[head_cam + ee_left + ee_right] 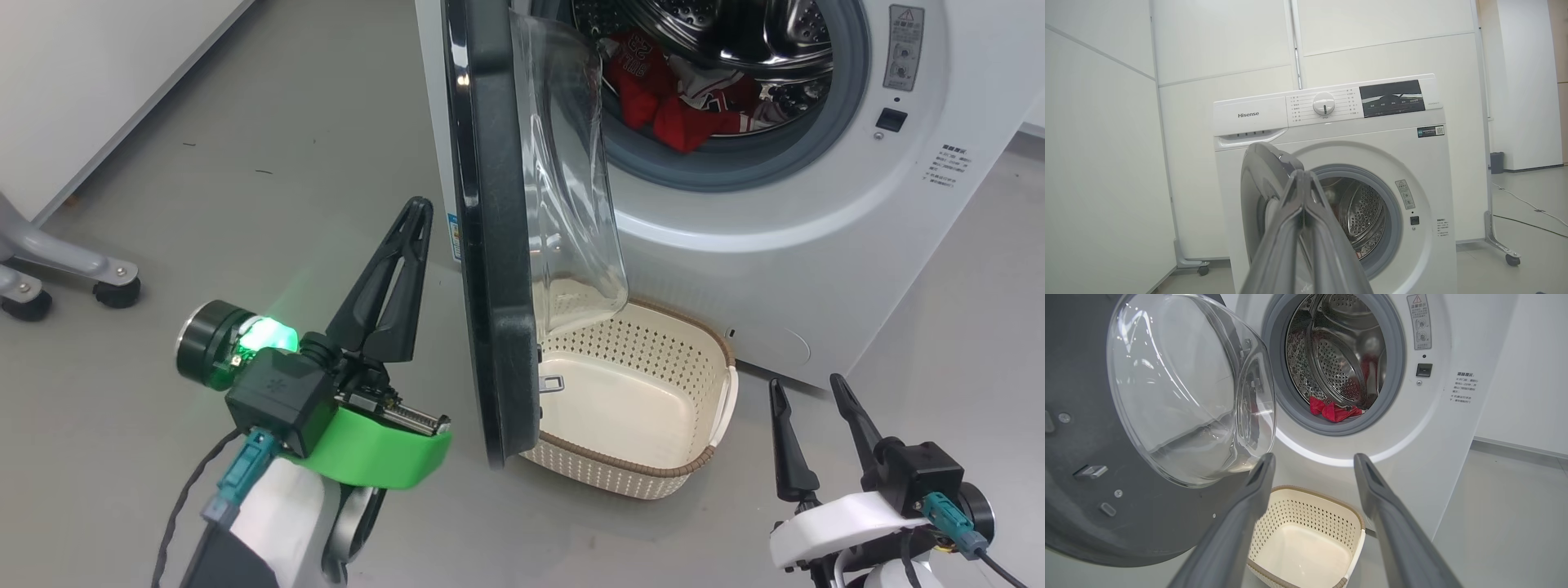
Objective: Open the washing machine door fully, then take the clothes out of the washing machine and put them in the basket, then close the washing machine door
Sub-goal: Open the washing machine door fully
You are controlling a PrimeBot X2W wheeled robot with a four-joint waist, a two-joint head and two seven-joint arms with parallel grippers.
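Drum (735, 33) of washing machine (816, 245), 1 o'clock in head view: clothes (686, 110), red, heaped at its front lip
Basket (604, 478), 5 o'clock, on floor against the machine's front, under the door's glass bowl; bare cream bottom showing
Washing machine door (490, 245) swung out, edge-on at 12 o'clock
Left gripper (418, 208), 8 o'clock: fingers clenched together on nothing, just beside the door's outer face
Right gripper (806, 384), 4 o'clock: fingers spread, released
Floor (245, 163) smooth grey; castor frame (114, 286) at 9 o'clock; white wall panels (1098, 143) behind the machine
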